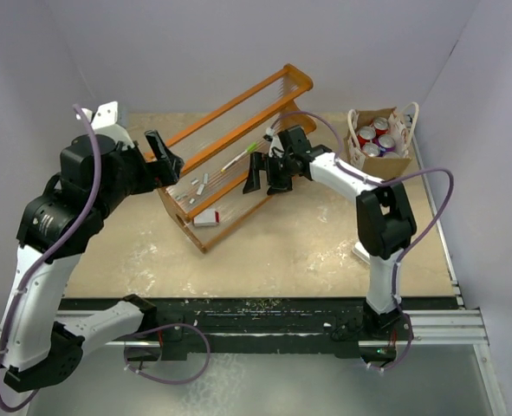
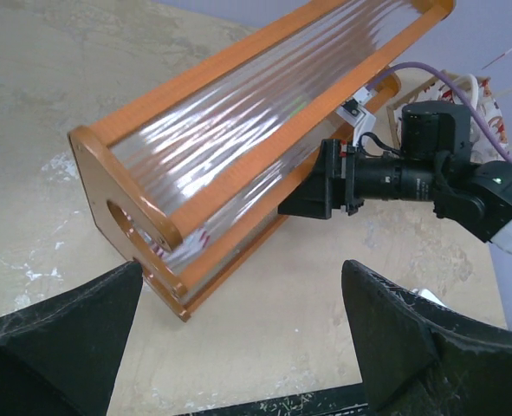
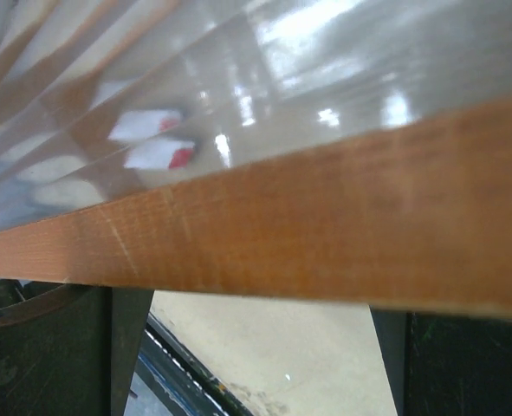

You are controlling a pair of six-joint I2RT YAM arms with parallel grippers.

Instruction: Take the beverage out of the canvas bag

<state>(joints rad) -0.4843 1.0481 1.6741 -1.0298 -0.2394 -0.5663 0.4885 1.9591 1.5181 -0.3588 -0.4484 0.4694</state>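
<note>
The canvas bag (image 1: pixel 382 147) stands at the table's far right corner, tan with white loop handles; a sliver of it shows in the left wrist view (image 2: pixel 491 102). Several beverage cans stand upright in it, among them a red one (image 1: pixel 366 133) and a purple one (image 1: pixel 385 141). My right gripper (image 1: pixel 266 180) is open, well left of the bag, right against the rack's wooden rail (image 3: pixel 281 234), nothing between its fingers (image 3: pixel 127 347). My left gripper (image 1: pixel 171 165) is open and empty at the rack's left end, far from the bag; its fingers (image 2: pixel 394 329) frame bare table.
An orange wooden rack with clear ribbed panels (image 1: pixel 234 152) lies tilted across the table's middle, between both grippers and left of the bag. Small white and red items (image 1: pixel 205 218) lie under it. White walls close in the back and sides.
</note>
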